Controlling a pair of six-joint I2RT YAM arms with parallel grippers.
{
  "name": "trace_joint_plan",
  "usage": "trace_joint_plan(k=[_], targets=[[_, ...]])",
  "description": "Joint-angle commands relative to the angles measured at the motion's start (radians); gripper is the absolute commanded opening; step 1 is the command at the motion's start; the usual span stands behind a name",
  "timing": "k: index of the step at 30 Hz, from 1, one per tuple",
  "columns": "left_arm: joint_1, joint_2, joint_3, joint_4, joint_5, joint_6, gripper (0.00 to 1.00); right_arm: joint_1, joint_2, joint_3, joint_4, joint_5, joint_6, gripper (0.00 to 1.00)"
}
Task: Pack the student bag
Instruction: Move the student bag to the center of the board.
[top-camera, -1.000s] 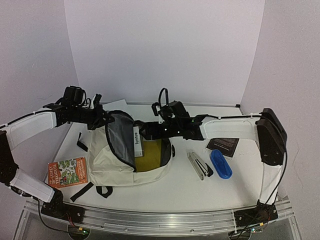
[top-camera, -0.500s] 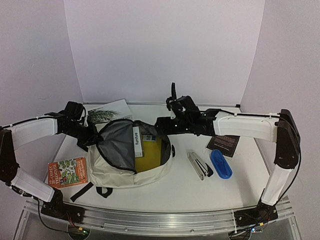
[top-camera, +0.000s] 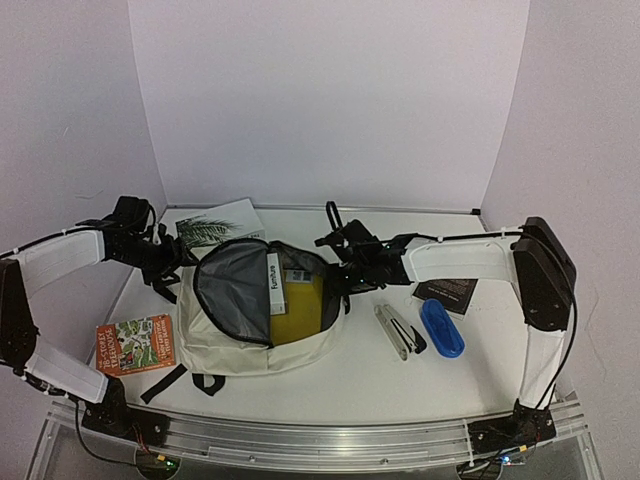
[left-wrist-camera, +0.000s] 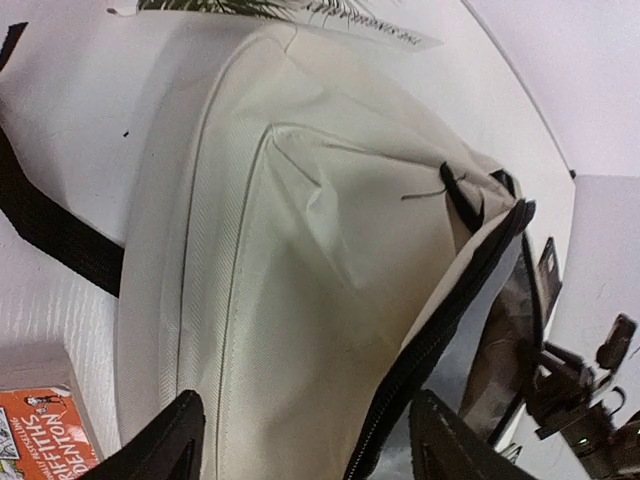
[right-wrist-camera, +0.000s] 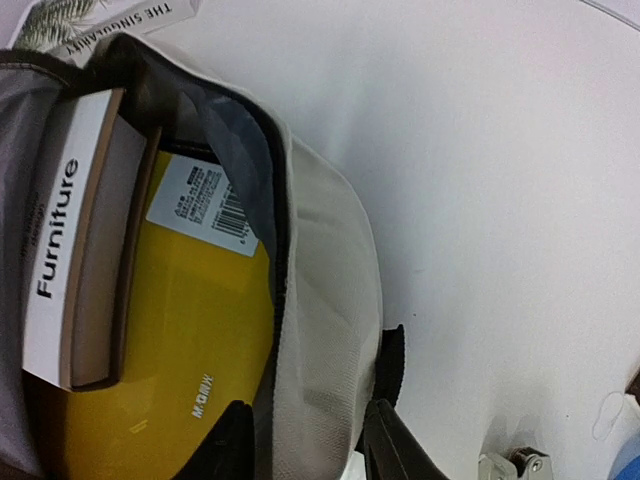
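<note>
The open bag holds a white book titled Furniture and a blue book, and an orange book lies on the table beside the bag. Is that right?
Not quite: the second book in the bag is yellow, not blue, as the right wrist view shows. The Furniture book and the orange book are as you say.

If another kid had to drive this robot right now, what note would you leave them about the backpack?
Left gripper: open, at the left side of the student bag, holding nothing.
Right gripper: one finger on either side of the bag's right rim; I cannot tell if they pinch it.
Bag: lies unzipped on the table, with its flap folded back.
Done: the Furniture book and the yellow book are inside.
Left: the orange book, palm-leaf book, black booklet, silver item and blue case are outside the bag.
</note>
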Motion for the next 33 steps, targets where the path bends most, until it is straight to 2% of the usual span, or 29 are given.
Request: trace_joint_plan(k=[1, 4, 11, 15, 23, 29, 33], targets=[[0.074, -0.04, 0.073, 0.058, 0.023, 0.034, 0.77, -0.003, 0.004, 0.038, -0.018, 0.067, 0.021, 0.2], [0.138, 0.002, 0.072, 0.129, 0.057, 0.029, 0.84, -0.009, -0.012, 0.036, -0.046, 0.12, 0.04, 0.08], [0.24, 0.186, 0.103, 0.263, 0.103, 0.019, 0.87, -0.052, -0.099, -0.027, -0.081, 0.166, 0.076, 0.05], [0.269, 0.287, 0.163, 0.325, 0.112, 0.021, 0.81, -0.074, -0.134, -0.064, -0.092, 0.174, 0.093, 0.05], [0.315, 0.516, 0.288, 0.454, 0.143, 0.02, 0.61, -0.088, -0.152, -0.087, -0.094, 0.162, 0.111, 0.05], [0.325, 0.645, 0.368, 0.502, 0.167, 0.023, 0.58, -0.09, -0.162, -0.095, -0.094, 0.145, 0.118, 0.07], [0.325, 0.719, 0.431, 0.513, 0.217, 0.037, 0.51, -0.09, -0.161, -0.098, -0.094, 0.138, 0.121, 0.07]])
